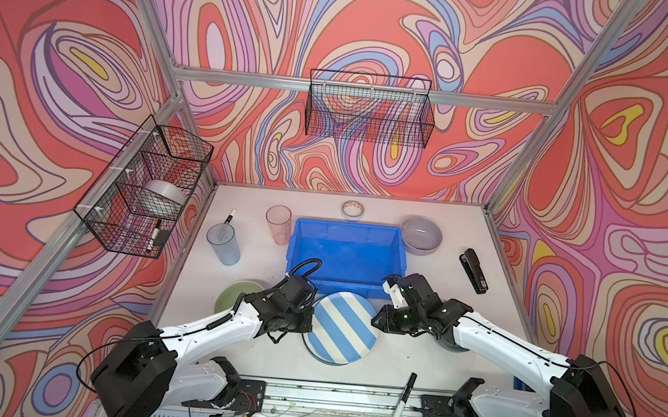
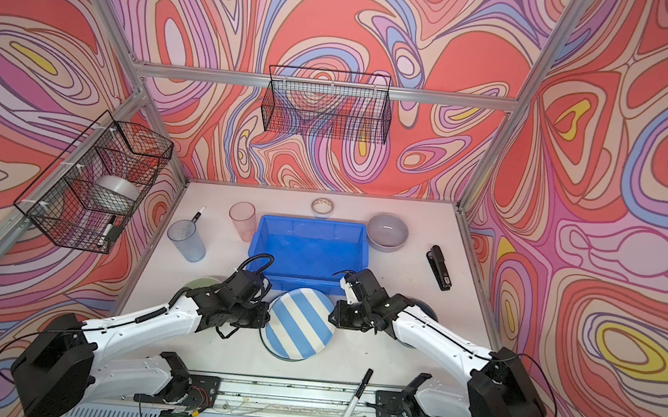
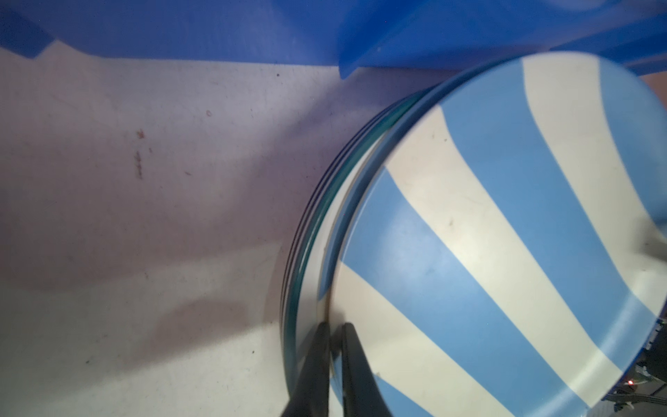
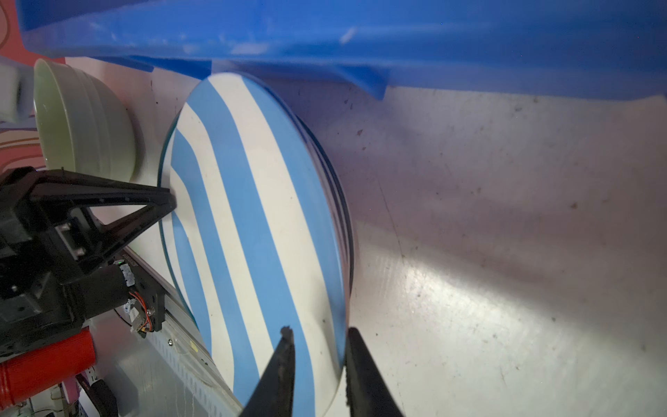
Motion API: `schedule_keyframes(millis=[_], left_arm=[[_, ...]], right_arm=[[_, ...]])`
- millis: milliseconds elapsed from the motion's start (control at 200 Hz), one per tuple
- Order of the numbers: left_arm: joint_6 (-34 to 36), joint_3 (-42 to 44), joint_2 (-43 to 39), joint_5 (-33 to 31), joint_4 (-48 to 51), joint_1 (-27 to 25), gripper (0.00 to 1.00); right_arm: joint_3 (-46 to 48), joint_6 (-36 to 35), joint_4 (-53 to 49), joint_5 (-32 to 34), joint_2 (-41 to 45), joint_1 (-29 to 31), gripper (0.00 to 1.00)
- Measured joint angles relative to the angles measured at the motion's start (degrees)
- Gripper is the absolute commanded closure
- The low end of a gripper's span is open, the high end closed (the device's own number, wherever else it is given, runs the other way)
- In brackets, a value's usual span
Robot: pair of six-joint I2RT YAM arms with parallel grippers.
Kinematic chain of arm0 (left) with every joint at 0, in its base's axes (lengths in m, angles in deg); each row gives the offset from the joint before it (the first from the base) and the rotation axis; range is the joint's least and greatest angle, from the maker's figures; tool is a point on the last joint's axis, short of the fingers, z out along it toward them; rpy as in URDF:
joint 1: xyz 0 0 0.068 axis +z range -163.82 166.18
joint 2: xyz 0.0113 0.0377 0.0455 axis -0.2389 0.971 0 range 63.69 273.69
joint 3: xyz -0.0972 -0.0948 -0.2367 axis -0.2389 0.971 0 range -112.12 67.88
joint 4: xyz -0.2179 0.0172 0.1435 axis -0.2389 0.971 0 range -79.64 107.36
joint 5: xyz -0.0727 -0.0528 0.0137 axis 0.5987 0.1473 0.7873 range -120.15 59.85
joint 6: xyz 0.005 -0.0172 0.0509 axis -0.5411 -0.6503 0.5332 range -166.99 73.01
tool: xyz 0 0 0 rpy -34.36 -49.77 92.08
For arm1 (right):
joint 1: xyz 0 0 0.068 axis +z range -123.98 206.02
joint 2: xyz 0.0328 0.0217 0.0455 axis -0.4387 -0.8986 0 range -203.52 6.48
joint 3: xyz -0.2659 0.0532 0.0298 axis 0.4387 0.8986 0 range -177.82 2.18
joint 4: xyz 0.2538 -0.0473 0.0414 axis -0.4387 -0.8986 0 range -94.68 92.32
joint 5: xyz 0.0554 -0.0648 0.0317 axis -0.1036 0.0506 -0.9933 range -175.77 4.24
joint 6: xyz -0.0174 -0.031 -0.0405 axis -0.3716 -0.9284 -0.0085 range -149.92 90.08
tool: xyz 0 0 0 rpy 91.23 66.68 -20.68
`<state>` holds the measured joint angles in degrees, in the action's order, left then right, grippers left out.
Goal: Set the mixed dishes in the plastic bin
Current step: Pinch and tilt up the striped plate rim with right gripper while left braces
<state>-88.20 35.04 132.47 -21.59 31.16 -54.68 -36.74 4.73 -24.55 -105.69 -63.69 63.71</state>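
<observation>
Small tape roll [image 1: 352, 208] at upper centre of my white tabletop [image 1: 426, 364]. Black stapler [image 1: 473, 271] at right. I note one marker [image 1: 230, 217] upper left and another marker [image 1: 403, 400] at lower centre. Back-wall wire basket [image 1: 369, 108] sits top centre. The left wire basket [image 1: 114, 213] holds a large tape roll [image 1: 164, 197] and a pen [image 1: 154, 236].

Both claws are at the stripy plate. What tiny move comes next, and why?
Probably close the right gripper, then lift the striped plate a little, both arms together. The left gripper pinches its edge and the right gripper is still part open around the opposite edge, and the near wall of the blue bin stands beyond it, so it must rise to clear that.
</observation>
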Motion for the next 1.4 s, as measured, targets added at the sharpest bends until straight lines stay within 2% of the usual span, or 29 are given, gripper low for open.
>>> schedule_keyframes(millis=[371, 681, 846, 1082, 1402], left_arm=[[0.0, 0.1, 0.4, 0.0, -0.4, 0.0, 0.89], [0.0, 0.6, 0.5, 0.5, -1.3, 0.0, 0.89], [-0.2, 0.7, 0.7, 0.7, -1.8, 0.0, 0.88], [-0.9, 0.7, -2.0, 0.5, -0.3, -0.1, 0.79], [-1.0, -3.6, -12.0, -2.7, 8.2, -0.1, 0.56]], right_arm=[[-0.5, -0.4, -0.3, -0.5, 0.2, 0.0, 0.76], [3.3, 3.6, 9.1, -5.1, 1.5, -0.1, 0.79], [3.4, 4.8, 12.2, -6.1, 0.8, -0.1, 0.87], [2.8, 6.0, 14.3, -7.8, 1.0, 0.0, 0.97], [2.3, 5.5, 11.0, -7.7, 2.3, 0.1, 1.0]])
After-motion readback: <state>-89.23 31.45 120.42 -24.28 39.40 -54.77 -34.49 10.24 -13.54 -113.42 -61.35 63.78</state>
